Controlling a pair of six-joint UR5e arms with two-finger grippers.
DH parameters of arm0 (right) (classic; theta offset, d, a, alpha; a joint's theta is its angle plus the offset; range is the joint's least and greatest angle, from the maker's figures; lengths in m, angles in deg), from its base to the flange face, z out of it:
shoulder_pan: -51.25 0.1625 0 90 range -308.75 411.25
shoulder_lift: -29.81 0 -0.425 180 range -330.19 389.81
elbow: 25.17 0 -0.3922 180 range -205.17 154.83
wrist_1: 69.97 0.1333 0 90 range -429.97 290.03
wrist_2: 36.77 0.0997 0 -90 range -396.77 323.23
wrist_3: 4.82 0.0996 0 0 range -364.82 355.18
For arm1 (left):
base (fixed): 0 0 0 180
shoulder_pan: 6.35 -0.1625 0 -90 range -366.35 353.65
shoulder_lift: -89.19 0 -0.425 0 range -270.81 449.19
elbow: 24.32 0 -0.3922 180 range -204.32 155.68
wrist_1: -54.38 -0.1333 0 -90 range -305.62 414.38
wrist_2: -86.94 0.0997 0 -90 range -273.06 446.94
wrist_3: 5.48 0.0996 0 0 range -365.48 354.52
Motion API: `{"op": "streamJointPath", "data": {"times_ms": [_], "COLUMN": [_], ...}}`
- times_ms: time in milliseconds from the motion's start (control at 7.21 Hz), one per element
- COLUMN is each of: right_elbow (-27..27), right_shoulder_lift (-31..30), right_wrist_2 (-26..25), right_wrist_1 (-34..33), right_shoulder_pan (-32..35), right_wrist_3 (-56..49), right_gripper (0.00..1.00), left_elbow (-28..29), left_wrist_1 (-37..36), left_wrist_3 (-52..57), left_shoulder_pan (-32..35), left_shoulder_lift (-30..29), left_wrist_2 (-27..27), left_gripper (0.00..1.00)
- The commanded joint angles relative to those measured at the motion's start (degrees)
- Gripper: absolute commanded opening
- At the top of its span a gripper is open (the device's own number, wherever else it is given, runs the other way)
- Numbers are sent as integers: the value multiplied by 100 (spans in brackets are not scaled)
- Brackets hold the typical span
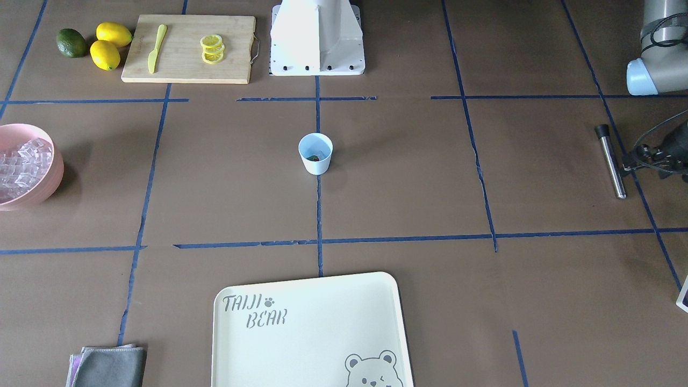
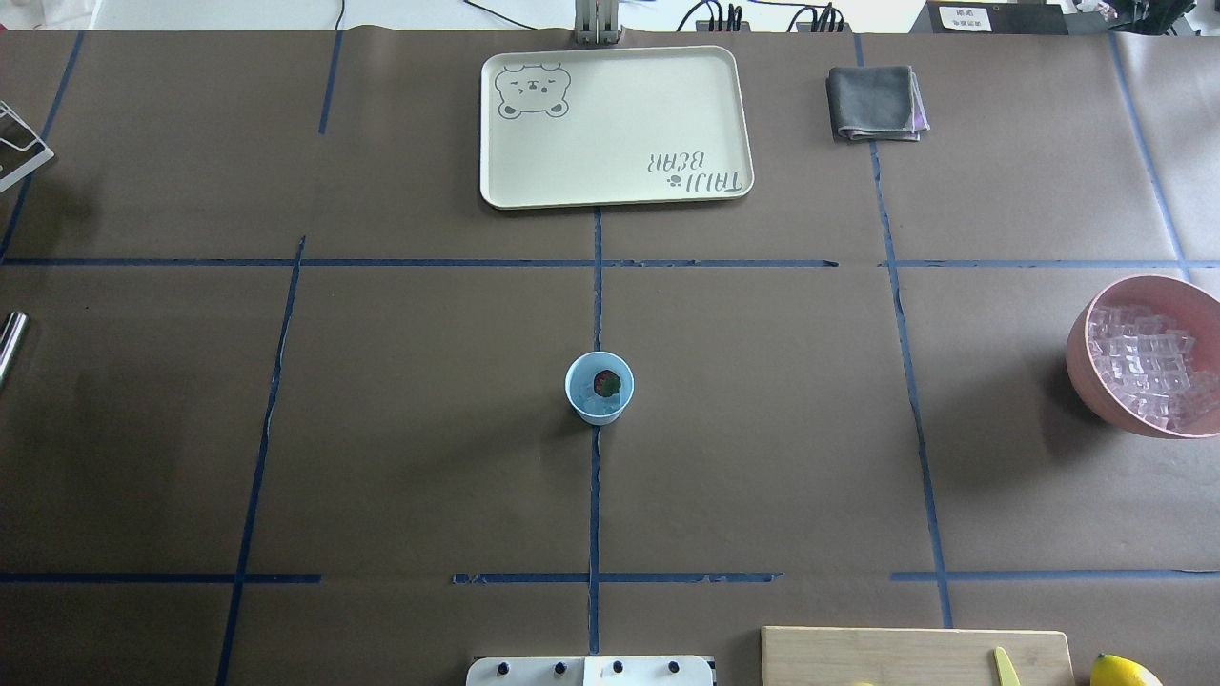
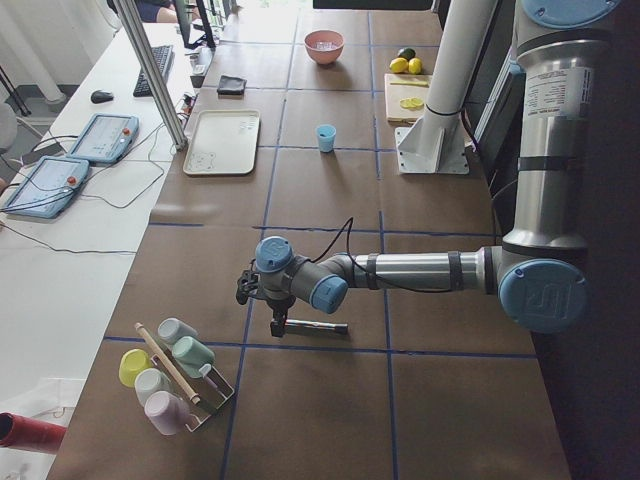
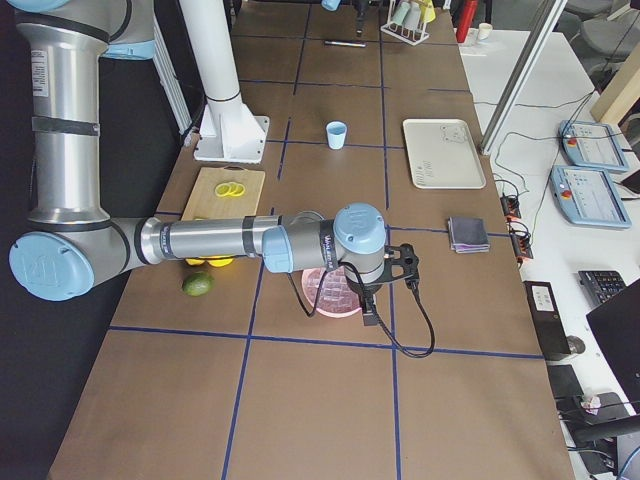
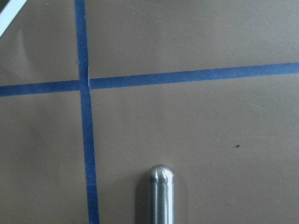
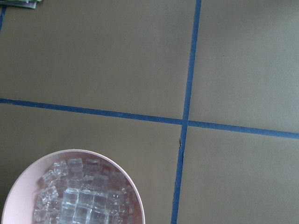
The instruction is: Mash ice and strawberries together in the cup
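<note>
The light-blue cup (image 2: 599,387) stands upright at the table's centre, also seen in the front view (image 1: 315,153). Inside it lie a small red strawberry (image 2: 606,383) and some clear ice (image 2: 593,406). More ice cubes (image 6: 79,200) fill a pink bowl (image 2: 1096,372). My left gripper (image 3: 277,322) hangs close over one end of a metal muddler (image 1: 613,164) that lies flat far on my left; it is not touching, but I cannot tell if it is open. My right gripper (image 4: 368,312) hovers at the pink bowl's edge; I cannot tell its state. Both are far from the cup.
A cream tray (image 2: 615,124) and a grey cloth (image 2: 875,103) lie at the far side. A cutting board (image 1: 188,48) with lemon slices and a yellow knife, two lemons (image 1: 110,43) and a lime (image 1: 71,43) sit near the base. A rack of cups (image 3: 175,375) stands beyond the muddler.
</note>
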Motion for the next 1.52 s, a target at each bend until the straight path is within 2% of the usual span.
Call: {"op": "streamJointPath", "data": {"times_ms": [0,139,416,832,970,1386], "right_elbow": [8,25,61,78,87,113], "right_shoulder_lift": [-7,-33,-59,-59,-59,-112], "right_wrist_2": [30,92,162,163,163,215], "right_wrist_1": [-9,-9,-70,-79,-79,-70], "right_shoulder_pan": [-9,0,0,0,-9,-9], "right_wrist_3": [8,8,8,8,8,16], "right_gripper": [99,99,99,99,99,99], "left_elbow": [-87,-105,-499,-623,-893,-931], "left_wrist_1": [-1824,-2504,-2975,-2837,-2836,-2836], "left_wrist_3": [2072,2639,2637,2645,2619,2610], "left_shoulder_pan": [1222,1611,1844,2149,2178,2169], "left_shoulder_lift": [-491,-765,-585,-14,119,138], "left_wrist_2": [-94,-94,-129,-708,-710,-710], "left_gripper": [100,100,100,100,100,100]}}
